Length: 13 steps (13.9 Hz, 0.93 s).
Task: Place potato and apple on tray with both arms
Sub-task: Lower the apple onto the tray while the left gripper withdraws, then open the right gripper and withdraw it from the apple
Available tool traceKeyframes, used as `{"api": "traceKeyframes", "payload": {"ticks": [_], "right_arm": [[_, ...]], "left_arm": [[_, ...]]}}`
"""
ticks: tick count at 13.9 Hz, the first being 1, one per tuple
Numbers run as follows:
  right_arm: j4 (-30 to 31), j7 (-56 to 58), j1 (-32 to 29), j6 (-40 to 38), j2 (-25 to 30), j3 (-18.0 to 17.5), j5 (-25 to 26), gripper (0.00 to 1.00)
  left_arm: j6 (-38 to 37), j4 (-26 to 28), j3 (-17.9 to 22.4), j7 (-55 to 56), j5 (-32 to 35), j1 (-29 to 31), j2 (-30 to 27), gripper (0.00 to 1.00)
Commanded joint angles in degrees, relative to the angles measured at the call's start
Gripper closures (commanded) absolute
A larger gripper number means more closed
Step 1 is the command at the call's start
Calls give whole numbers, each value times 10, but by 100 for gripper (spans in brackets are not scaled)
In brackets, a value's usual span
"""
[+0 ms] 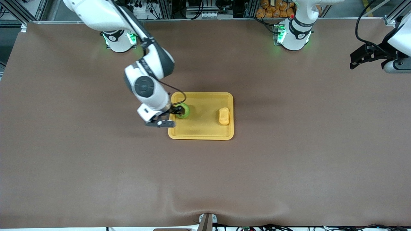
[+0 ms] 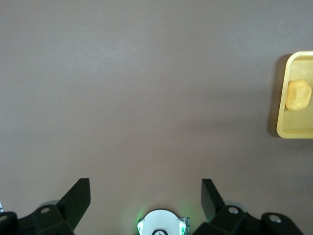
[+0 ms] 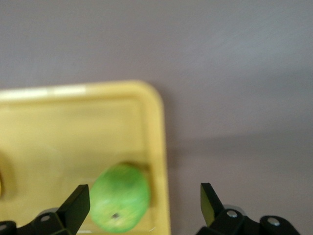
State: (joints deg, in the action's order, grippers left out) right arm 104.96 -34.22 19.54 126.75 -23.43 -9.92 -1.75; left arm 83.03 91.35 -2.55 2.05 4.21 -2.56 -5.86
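Note:
The yellow tray [image 1: 200, 133] lies mid-table. The green apple [image 1: 183, 111] lies in it at the end toward the right arm, next to the rim. The yellow-orange potato [image 1: 223, 116] lies in it at the end toward the left arm. My right gripper [image 1: 170, 116] is open just over the apple and that rim. In the right wrist view the apple [image 3: 121, 198] sits on the tray [image 3: 146, 105] between the spread fingers [image 3: 78, 205], nearer to one, and touches neither. My left gripper [image 1: 354, 62] is open and empty, raised over bare table at the left arm's end, where the arm waits.
The brown mat covers the whole table. In the left wrist view my left gripper [image 2: 145, 196] hangs over bare mat, with the tray's end [image 2: 286, 129] and the potato [image 2: 298, 95] at the picture's edge. A heap of orange items [image 1: 276, 8] lies off the table by the left arm's base.

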Motion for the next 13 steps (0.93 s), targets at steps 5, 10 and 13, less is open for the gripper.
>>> {"api": "traceKeyframes", "payload": {"ticks": [5, 10, 13], "right_arm": [[40, 165, -128, -111, 161, -12, 12, 0], [18, 199, -185, -194, 233, -9, 3, 0], [7, 252, -136, -238, 271, 74, -1, 0]], "left_arm": [[-2, 29, -6, 15, -15, 1, -38, 0], [-2, 25, -4, 24, -15, 5, -36, 0], [-2, 23, -4, 25, -15, 5, -36, 0]]}}
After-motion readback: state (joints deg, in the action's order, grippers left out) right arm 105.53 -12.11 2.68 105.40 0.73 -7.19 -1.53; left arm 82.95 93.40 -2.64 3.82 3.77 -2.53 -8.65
